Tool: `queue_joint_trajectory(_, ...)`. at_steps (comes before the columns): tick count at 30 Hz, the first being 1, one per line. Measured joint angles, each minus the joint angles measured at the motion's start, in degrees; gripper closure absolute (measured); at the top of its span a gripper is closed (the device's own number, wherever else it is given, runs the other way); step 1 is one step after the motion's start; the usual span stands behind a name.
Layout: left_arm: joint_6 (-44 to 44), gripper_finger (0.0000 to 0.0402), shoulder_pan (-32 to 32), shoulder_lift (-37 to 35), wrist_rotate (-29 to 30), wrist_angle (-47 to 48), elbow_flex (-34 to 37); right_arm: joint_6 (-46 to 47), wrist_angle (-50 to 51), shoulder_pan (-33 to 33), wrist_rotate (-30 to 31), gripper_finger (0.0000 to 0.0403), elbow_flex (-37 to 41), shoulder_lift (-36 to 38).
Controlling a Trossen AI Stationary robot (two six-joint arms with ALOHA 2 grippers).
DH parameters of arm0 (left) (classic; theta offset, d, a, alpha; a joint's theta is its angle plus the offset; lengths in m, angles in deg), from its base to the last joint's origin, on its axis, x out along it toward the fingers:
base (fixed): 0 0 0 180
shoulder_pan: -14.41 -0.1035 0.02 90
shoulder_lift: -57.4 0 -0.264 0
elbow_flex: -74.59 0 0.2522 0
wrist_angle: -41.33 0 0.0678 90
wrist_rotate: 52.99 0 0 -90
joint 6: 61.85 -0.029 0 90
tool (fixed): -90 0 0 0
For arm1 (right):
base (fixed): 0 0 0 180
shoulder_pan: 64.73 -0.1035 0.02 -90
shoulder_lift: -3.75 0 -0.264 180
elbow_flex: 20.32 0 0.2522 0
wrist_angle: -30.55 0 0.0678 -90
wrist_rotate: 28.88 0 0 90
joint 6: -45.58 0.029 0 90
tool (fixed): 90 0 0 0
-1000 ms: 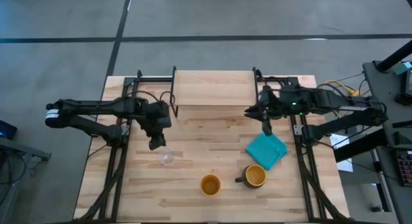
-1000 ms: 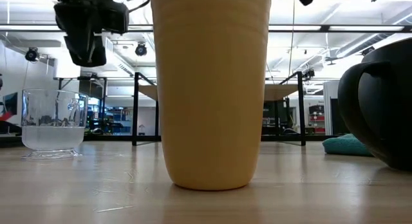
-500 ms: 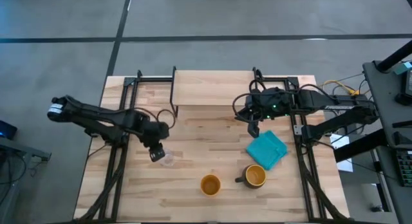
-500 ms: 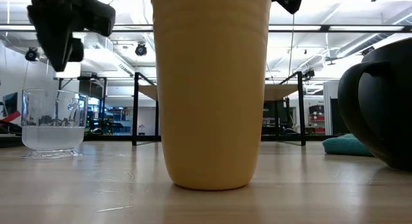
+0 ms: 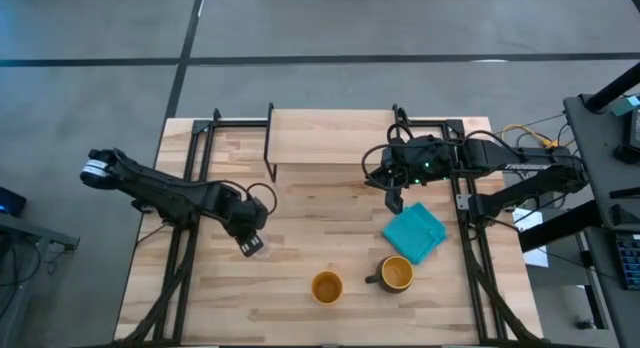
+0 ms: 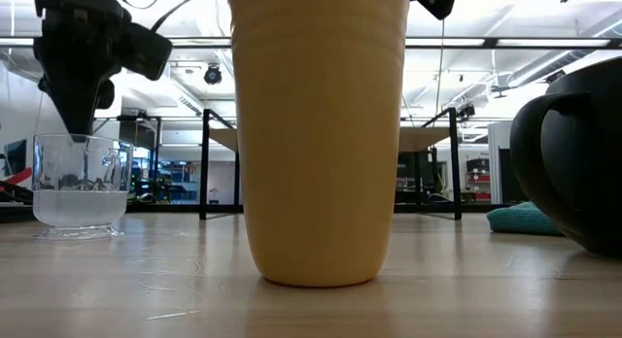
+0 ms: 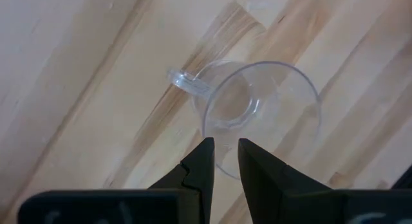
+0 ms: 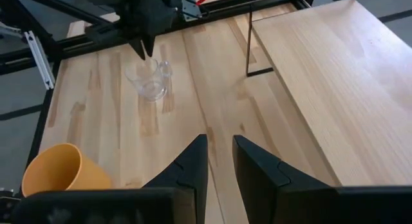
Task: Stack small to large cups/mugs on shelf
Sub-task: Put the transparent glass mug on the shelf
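Wooden desk (image 5: 300,288): left gripper (image 7: 224,161), jaws narrowly parted, straddles the clear cup's (image 7: 261,108) rim; light, slippery, brittle. Right gripper (image 8: 220,161) waits, jaws narrowly parted.

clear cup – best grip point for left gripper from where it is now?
Grip the rim wall, coming straight down. The clear cup stands upright, mouth open, and the left gripper already hangs over its near rim with a narrow gap, likely fitting one finger inside and one outside. Avoid the small handle, which sticks out on another side. The right gripper waits by the shelf.
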Motion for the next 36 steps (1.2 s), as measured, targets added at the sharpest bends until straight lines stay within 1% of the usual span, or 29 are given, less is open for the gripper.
queue_joint_trajectory(14,-1.0,0.0345,0.0,0.1,-0.3,0.1,-0.2,0.0,0.3,0.0,0.0,0.0335,-0.3,0.1)
queue_joint_trajectory(19,-1.0,0.0345,-0.1,-0.1,-0.8,0.1,-2.5,0.0,0.3,0.0,0.0,0.0335,-0.3,0.1)
queue_joint_trajectory(24,-0.9,0.0345,-0.1,0.0,1.5,0.1,-3.1,0.1,0.2,0.0,0.0,0.0335,-0.4,0.1)
queue_joint_trajectory(31,0.4,0.0345,-0.1,0.3,2.5,0.2,-2.8,0.2,-0.3,0.0,0.0,0.0335,-0.4,0.1)
queue_joint_trajectory(36,0.0,0.0345,-0.1,0.3,4.8,2.7,-2.5,0.2,-2.1,0.0,0.0,0.0335,-0.4,0.1)
